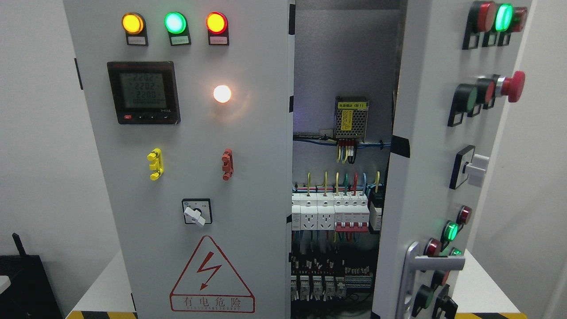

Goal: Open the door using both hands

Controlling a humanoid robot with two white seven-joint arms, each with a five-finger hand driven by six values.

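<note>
A grey electrical cabinet fills the head view. Its left door (186,177) stands shut and carries four lit lamps, a digital meter (143,92), a rotary switch (196,212) and a red hazard triangle (211,277). The right door (425,168) is swung open toward me, seen edge-on, with buttons, lamps and a silver lever handle (432,265) at its lower part. Between the doors the inside (341,177) shows wiring, a power supply and rows of breakers. Neither robot hand nor arm shows in the picture.
The cabinet stands on a white table (99,288) with a yellow-black striped front edge (102,315). A black object (26,283) sits at the lower left. White walls lie behind on both sides.
</note>
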